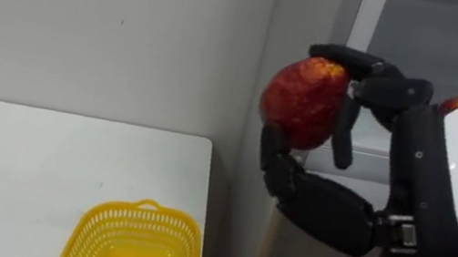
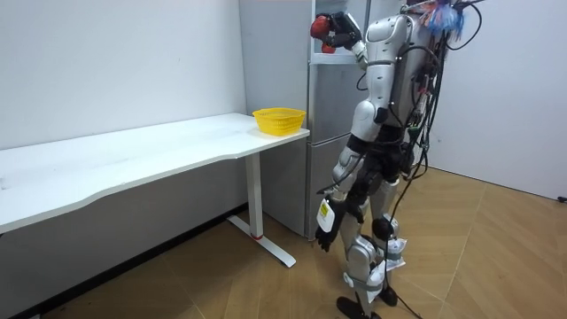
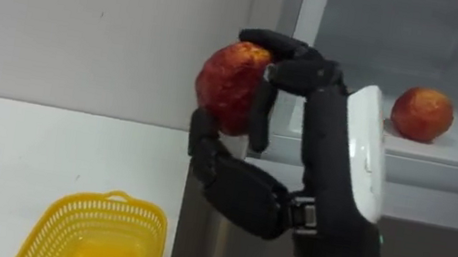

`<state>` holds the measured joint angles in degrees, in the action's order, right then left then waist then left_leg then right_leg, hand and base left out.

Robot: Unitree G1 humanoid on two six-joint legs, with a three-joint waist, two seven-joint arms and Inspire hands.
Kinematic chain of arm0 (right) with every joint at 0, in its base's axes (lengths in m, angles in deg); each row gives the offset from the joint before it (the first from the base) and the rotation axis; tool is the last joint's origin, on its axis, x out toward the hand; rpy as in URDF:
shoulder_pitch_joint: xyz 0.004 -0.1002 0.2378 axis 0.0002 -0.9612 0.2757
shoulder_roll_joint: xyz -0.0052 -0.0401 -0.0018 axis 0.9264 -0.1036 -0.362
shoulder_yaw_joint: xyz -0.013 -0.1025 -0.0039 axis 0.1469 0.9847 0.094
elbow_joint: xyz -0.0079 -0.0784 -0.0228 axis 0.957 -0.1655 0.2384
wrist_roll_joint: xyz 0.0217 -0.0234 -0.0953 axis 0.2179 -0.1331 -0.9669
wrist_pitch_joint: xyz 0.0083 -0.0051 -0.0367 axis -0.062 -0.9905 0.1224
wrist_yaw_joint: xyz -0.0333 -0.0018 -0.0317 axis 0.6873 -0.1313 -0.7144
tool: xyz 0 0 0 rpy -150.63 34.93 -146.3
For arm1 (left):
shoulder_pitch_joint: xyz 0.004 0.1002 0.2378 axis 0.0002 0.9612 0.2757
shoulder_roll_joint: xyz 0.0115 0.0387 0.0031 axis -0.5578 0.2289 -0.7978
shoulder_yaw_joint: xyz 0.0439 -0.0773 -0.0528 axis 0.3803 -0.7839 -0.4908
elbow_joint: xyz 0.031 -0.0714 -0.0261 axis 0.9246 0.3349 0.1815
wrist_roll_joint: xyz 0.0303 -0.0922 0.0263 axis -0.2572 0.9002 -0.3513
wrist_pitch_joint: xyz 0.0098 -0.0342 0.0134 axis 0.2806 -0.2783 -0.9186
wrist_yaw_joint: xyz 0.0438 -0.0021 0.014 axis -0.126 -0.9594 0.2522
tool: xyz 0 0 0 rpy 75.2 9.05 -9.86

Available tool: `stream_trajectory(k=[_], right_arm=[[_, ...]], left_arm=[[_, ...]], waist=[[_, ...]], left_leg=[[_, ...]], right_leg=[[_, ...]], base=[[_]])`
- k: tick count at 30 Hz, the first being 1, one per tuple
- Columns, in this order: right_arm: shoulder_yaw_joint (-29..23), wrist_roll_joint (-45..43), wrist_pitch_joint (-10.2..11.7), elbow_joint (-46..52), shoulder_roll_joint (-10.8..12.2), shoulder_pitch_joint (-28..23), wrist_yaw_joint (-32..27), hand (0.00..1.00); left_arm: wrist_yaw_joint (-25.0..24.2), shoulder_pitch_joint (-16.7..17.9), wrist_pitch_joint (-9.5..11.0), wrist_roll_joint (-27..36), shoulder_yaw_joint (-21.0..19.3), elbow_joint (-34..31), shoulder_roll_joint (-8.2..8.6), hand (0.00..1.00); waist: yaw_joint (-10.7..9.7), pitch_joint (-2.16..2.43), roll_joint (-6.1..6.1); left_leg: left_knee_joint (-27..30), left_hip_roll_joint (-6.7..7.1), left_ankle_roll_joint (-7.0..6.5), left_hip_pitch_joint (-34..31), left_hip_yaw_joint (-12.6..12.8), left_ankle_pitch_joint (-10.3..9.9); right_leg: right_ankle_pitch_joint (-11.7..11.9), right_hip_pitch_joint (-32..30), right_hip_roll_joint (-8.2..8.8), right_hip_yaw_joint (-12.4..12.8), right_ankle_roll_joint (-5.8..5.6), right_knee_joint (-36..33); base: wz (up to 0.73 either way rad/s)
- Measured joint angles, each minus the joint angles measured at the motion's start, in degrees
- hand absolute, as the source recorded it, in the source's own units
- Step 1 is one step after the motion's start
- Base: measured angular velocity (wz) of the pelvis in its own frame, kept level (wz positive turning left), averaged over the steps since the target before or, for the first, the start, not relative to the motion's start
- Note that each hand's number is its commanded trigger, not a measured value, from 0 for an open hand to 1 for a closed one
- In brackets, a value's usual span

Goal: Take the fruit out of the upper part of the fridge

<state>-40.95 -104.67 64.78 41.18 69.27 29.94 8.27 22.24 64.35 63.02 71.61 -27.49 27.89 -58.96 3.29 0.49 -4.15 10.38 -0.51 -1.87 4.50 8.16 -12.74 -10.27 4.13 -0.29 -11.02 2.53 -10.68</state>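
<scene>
A mottled red, round fruit [image 1: 302, 103] sat clasped in the robot's right hand [image 1: 410, 176], the black fingers [image 1: 359, 64] curled over its top and the thumb cupping it from below. The fruit was held in the air, off every surface, level with the upper compartment of the tall grey fridge [image 2: 328, 133] and in front of that compartment's left edge.

Behind the raised hand, a second red-orange round fruit [image 3: 422, 114] rested on the pale shelf [image 3: 447, 149] inside the open compartment, apart from the held fruit and to its right.

Below and to the left of the hand, a yellow plastic lattice basket [image 1: 141, 216] stood on the white flat counter [image 1: 38, 172], close to the counter's end nearest the fridge. The held fruit was well above the basket and not over it; it hung past the counter's end, on the fridge side. A plain light wall [image 1: 107, 26] ran behind the counter.

Seen from across the room, the robot stood upright on the wooden plank floor [image 2: 266, 283], directly before the fridge and just beyond the counter's end, with its right arm lifted to head height. Its left hand [image 2: 327, 232] hung low beside its thigh; that hand was open.
</scene>
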Motion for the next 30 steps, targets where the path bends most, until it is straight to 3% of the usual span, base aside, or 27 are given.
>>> stream_trajectory(k=[5, 10, 12, 18, 27, 30], right_arm=[[1.28, -1.12, 0.85, -0.26, 0.26, 0.00, 1.46, 1.00], [3.70, -4.70, 1.10, -2.36, -0.10, 0.01, 3.19, 1.00], [5.22, -7.55, 0.67, -4.76, -0.07, 0.14, 3.88, 1.00], [6.13, -10.73, 0.49, -9.83, 0.02, 0.28, 5.73, 1.00], [7.50, -11.46, 0.51, -18.41, 0.03, 4.15, 6.88, 1.00], [7.70, -12.79, -0.54, -21.53, 0.02, 4.60, 6.90, 1.00]], left_arm=[[0.14, -0.25, 0.51, 0.10, 1.06, 1.50, 0.16, 0.00], [-1.09, -0.82, 0.34, 0.09, 1.16, 2.12, 0.15, 0.00], [-1.64, -1.81, 0.33, -0.12, 1.08, 1.85, 0.15, 0.00], [-3.23, -2.60, 0.33, -0.21, 0.98, 1.46, -0.15, 0.00], [-3.97, -2.25, 0.42, 0.04, 0.97, 1.52, -0.23, 0.00], [-3.72, -2.12, 0.40, 0.03, 0.93, 1.52, -0.10, 0.00]], waist=[[1.79, -0.25, 0.10], [3.03, -1.00, -0.03], [4.49, -1.35, -0.43], [6.47, -1.15, -0.89], [7.47, -0.98, -1.11], [8.54, -0.98, -1.26]], left_leg=[[0.05, 0.19, -0.10, 0.53, -0.79, -0.06], [0.45, 0.30, -0.09, 0.06, -1.98, -0.05], [0.57, 0.29, -0.03, -0.50, -2.22, -0.01], [1.10, 0.41, -0.03, -1.52, -3.64, 0.01], [1.27, 0.38, 0.01, -0.63, -4.26, 0.03], [0.98, 0.40, 0.00, -0.68, -4.11, 0.02]], right_leg=[[0.09, 0.83, 0.09, -0.20, -0.12, 0.04], [0.09, 1.02, 0.32, -1.73, -0.13, -0.07], [0.08, 0.65, 0.33, -1.83, -0.11, -0.01], [0.06, 0.43, 0.43, -3.26, -0.13, 0.23], [0.06, 1.44, 0.41, -4.00, -0.14, 0.32], [0.06, 1.42, 0.44, -4.10, -0.14, 0.31]], base=[[0.09], [0.11], [0.06], [0.12], [0.04], [-0.03]])
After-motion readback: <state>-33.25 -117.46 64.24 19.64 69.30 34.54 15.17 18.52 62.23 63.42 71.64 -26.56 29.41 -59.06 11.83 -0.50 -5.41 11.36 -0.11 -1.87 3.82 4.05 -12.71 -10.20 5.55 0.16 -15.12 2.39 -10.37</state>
